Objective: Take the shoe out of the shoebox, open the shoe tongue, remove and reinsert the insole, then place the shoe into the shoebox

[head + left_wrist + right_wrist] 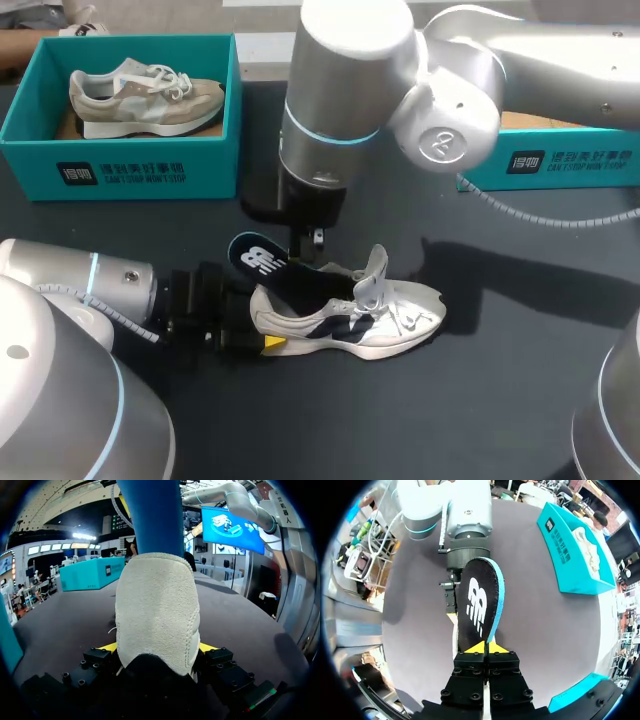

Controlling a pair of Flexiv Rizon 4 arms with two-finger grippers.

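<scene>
Sneaker (390, 315) lies on the worktop (500, 400), its heel clamped between the left jaws. The right jaws pinch the insole (480, 600), partly in the shoe mouth. I'd keep it aligned with the opening. A teal shoebox (120, 165) holding a beige sneaker (145, 95) stands well beyond the jaws and blocks nothing.

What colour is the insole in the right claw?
The insole is black, with a white logo and blue edge; clearest in right wrist view.
</scene>
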